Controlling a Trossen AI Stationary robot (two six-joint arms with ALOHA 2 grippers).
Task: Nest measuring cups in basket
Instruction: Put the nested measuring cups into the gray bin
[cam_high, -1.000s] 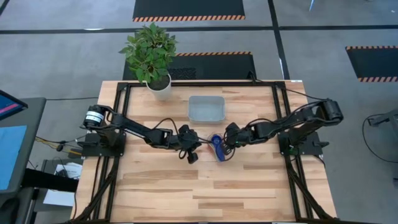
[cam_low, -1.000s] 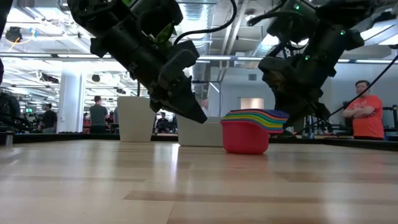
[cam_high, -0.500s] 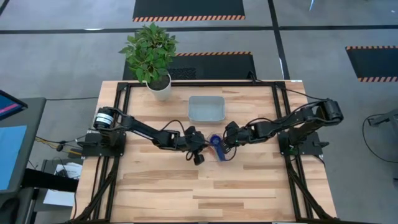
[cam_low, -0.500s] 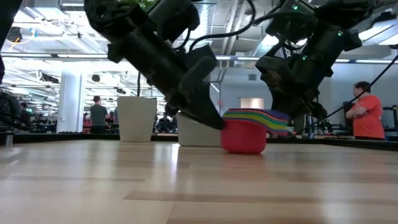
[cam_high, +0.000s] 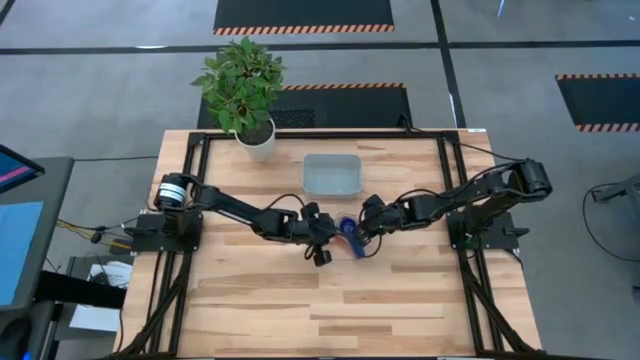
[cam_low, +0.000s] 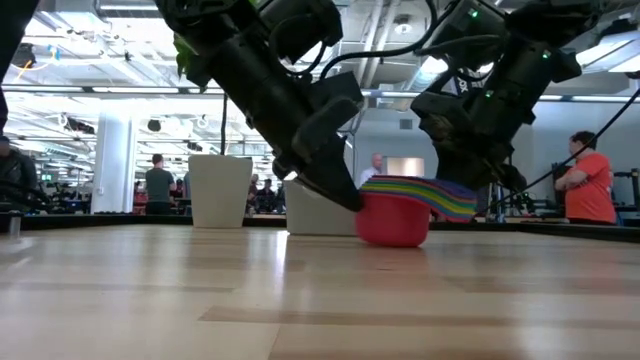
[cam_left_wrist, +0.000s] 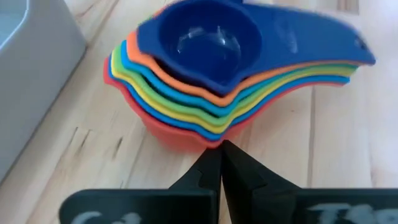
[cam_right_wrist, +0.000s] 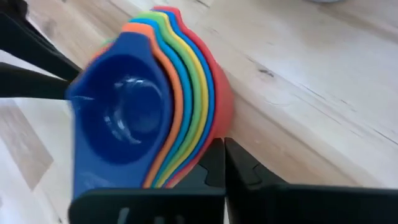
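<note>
The glossy plastic measuring cups (cam_left_wrist: 205, 87) sit nested, dark blue innermost, red outermost, on the pale wood-plank tabletop (cam_high: 400, 300), at 6 o'clock from the translucent rounded basket (cam_high: 331, 174). The left gripper (cam_left_wrist: 221, 163) and right gripper (cam_right_wrist: 222, 158) both touch the red bowl, each with fingers pressed together.

A robotics lab on an open industrial floor

A wooden bench (cam_high: 330, 290) in a black metal frame carries two dark robot arms. Around the bench lies grey floor with hazard-striped black mats (cam_high: 304, 15). Beyond the bench, the low view shows a wide hall with exposed ceiling ducts (cam_low: 90, 70), a white column (cam_low: 115, 165), and people standing (cam_low: 157, 183).
</note>
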